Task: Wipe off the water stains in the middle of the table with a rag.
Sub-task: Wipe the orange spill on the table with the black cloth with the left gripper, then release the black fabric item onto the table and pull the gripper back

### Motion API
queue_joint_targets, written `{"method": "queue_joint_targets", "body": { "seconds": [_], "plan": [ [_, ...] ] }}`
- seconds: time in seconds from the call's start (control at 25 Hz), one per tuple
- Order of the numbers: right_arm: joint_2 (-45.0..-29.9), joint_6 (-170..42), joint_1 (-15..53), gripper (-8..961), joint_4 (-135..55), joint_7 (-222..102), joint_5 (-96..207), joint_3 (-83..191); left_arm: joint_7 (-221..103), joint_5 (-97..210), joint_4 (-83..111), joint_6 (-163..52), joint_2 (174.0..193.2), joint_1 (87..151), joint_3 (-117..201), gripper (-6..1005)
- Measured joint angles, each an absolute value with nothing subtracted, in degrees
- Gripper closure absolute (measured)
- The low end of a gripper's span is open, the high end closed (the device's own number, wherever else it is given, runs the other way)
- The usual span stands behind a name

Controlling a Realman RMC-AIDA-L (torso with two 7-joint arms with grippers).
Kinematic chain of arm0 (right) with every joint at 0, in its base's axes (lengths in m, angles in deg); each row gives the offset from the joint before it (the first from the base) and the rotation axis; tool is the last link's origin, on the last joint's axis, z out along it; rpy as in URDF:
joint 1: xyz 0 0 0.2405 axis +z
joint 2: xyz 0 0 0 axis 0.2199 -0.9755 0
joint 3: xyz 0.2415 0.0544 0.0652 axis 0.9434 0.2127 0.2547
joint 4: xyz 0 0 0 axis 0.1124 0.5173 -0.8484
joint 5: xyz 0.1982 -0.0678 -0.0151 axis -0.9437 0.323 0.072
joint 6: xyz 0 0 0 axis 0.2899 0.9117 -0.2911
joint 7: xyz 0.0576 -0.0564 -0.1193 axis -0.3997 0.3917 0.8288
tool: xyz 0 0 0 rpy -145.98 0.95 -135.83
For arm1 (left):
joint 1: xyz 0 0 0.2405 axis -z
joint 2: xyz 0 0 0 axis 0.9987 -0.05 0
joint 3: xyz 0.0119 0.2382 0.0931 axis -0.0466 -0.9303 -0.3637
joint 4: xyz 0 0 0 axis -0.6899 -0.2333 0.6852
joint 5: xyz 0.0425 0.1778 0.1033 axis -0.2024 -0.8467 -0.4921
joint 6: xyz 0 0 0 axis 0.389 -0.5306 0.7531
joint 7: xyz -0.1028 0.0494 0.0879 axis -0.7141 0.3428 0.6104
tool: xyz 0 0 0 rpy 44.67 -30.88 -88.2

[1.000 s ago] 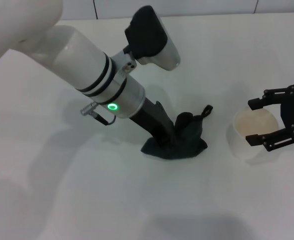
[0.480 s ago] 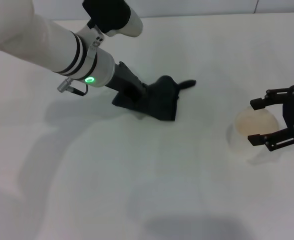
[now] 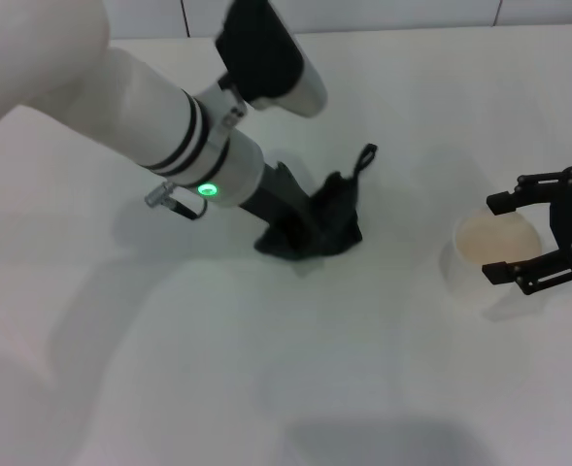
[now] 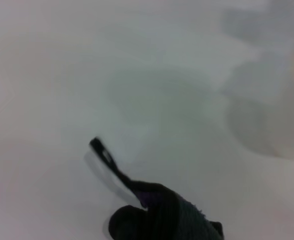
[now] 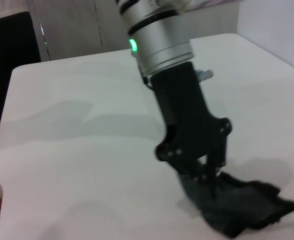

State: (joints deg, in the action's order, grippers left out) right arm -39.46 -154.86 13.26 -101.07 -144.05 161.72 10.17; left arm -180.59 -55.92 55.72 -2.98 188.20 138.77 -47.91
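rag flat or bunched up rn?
Bunched. The rag sits crumpled in a mound on the table under the left gripper, its thin corner tab sticking out away from the arm.

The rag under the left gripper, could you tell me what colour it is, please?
The rag is black to very dark green, plain; the head view shows it best.

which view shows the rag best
The head view: the whole rag lies bunched on the table under the left gripper, tab pointing away. The right wrist view cuts off one edge; the left wrist view shows only the tab and a clump.
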Motion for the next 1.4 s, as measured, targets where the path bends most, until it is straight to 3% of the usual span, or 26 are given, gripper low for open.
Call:
{"method": "queue_joint_targets", "body": {
  "seconds": [0.64,0.96,1.4],
  "plan": [
    [-39.38,-155.0,13.0,80,-101.1,-144.1,161.8,10.2,-178.5,-56.8,64.1,10.7,187.89,132.1,-42.7,843],
    [-39.44,-155.1,12.9,80,-101.1,-144.1,161.8,10.4,-181.6,-59.5,71.8,13.9,187.80,125.7,-38.0,836],
    [-39.42,-155.7,12.8,80,-101.2,-144.1,161.8,10.6,-172.2,-57.0,83.7,17.6,187.74,113.9,-32.0,380]
  ]
}}
